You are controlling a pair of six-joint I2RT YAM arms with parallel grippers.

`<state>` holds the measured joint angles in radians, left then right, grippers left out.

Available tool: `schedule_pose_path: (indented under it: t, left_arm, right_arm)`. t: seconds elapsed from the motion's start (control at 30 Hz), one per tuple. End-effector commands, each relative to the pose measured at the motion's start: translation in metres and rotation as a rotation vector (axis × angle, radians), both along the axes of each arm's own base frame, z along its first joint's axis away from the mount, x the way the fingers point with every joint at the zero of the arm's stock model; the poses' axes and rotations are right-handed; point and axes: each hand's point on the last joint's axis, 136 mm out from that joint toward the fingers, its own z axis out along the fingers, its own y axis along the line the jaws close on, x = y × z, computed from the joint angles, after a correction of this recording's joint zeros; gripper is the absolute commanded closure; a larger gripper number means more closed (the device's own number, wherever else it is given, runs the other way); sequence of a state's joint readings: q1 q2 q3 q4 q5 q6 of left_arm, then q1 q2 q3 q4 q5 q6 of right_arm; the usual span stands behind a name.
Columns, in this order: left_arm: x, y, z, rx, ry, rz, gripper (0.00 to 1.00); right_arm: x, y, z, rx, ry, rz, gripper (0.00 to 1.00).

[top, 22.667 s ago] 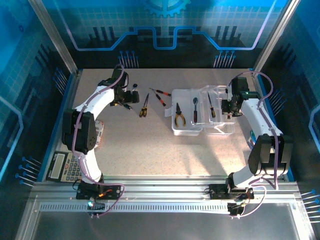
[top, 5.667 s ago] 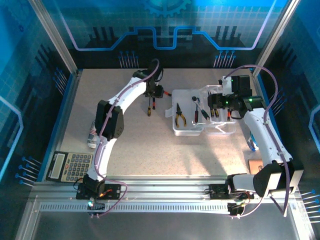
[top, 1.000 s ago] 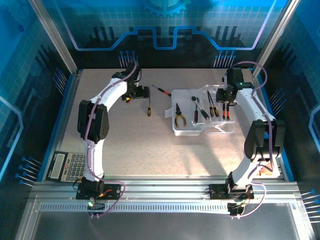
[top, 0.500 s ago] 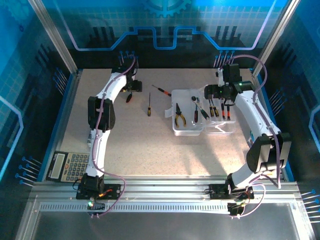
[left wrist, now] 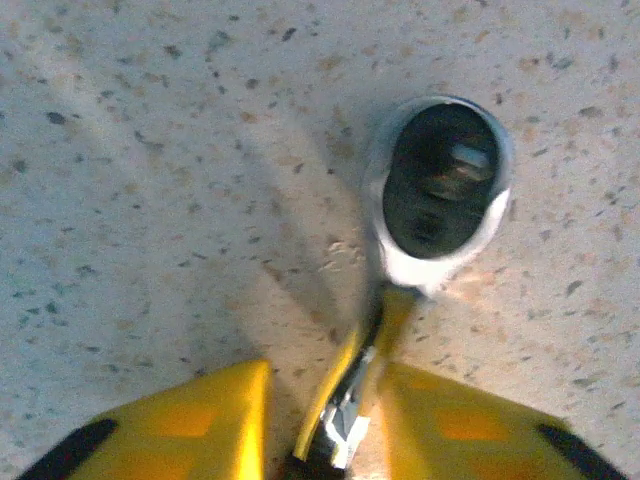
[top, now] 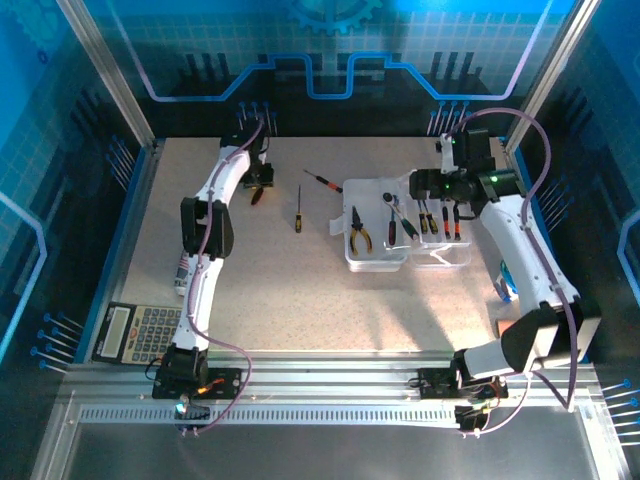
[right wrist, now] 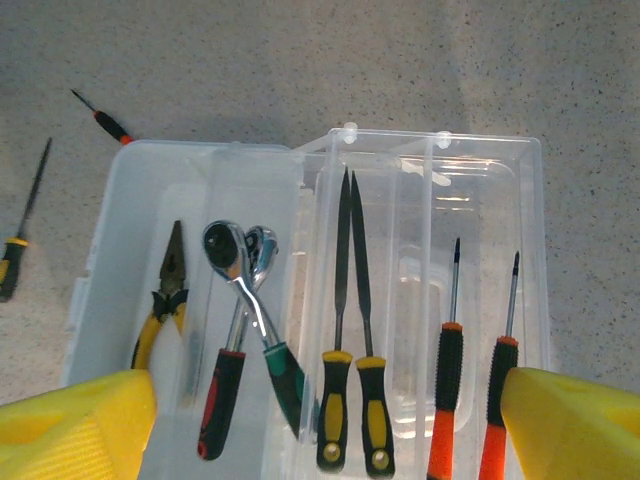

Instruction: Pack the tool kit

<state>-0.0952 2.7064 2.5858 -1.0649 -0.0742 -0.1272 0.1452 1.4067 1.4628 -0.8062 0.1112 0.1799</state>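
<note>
Between narrow left jaws, ratchet (left wrist: 440,190) lengthwise, head pointing away, right jaws wide.

Left end effector (left wrist: 325,400) narrow-set, right end effector (right wrist: 325,385) spread wide

A speckled beige table (top: 300,300) with a blue edge lies in the middle of the top view. Along the upper frame a dark back wall (top: 320,100) carries glowing blue circuit lines. Blue grid-patterned side panels (top: 40,150) stand left and right, and an aluminium rail (top: 330,385) crosses the bottom.
</note>
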Motion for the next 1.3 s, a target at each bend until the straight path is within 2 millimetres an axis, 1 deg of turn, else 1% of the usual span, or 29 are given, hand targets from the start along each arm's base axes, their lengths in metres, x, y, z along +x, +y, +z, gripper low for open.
schedule_pose_path:
  t: [0.0,0.07,0.13,0.17,0.27,0.37,0.47,0.53,0.63,0.77,0.83,0.97,1.07,1.1,1.27]
  left_arm:
    - [-0.049,-0.015,-0.031,-0.087,0.228,0.006,0.79]
    - [-0.057,-0.018,-0.033,-0.1,0.262,0.014,0.9]
    - [-0.064,-0.021,-0.032,-0.107,0.285,0.019,0.97]
    - [-0.066,-0.022,-0.031,-0.113,0.292,0.021,1.0]
    - [-0.072,-0.029,-0.021,-0.144,0.291,0.031,1.0]
    - [-0.071,-0.04,-0.001,-0.215,0.231,0.039,1.0]
    - [-0.073,-0.049,0.025,-0.287,0.158,0.044,1.0]
    - [-0.084,-0.057,0.047,-0.332,0.121,0.044,1.0]
    - [-0.099,-0.072,0.083,-0.374,0.061,0.019,1.0]
    - [-0.119,-0.091,0.119,-0.449,-0.006,0.007,1.0]
    - [-0.129,-0.102,0.135,-0.5,-0.034,0.001,1.0]
    - [-0.147,-0.125,0.164,-0.583,-0.088,-0.028,1.0]
    - [-0.159,-0.148,0.189,-0.666,-0.147,-0.054,1.0]
    - [-0.164,-0.159,0.196,-0.693,-0.166,-0.07,1.0]
    - [-0.187,-0.204,0.215,-0.801,-0.214,-0.109,1.0]
  right_arm:
    - [-0.025,0.004,0.026,0.033,-0.002,0.003,0.1]
    - [-0.034,0.002,0.041,0.035,-0.009,0.004,0.1]
    - [-0.042,0.002,0.052,0.032,-0.003,0.01,0.1]
    - [-0.044,0.002,0.056,0.031,0.001,0.013,0.1]
    - [-0.043,0.006,0.061,0.041,0.018,0.038,0.11]
    - [-0.039,0.021,0.052,0.081,0.047,0.1,0.1]
    - [-0.039,0.041,0.031,0.104,0.064,0.18,0.1]
    - [-0.041,0.052,0.016,0.135,0.099,0.201,0.1]
    - [-0.045,0.07,0.009,0.18,0.102,0.247,0.1]
    - [-0.048,0.094,0.005,0.275,0.079,0.295,0.09]
    - [-0.052,0.11,0.003,0.31,0.071,0.33,0.09]
    - [-0.064,0.136,0.008,0.357,0.05,0.382,0.09]
    - [-0.076,0.158,0.015,0.448,0.029,0.421,0.11]
    - [-0.079,0.165,0.016,0.467,0.024,0.43,0.12]
    - [-0.088,0.187,0.007,0.492,0.018,0.438,0.17]
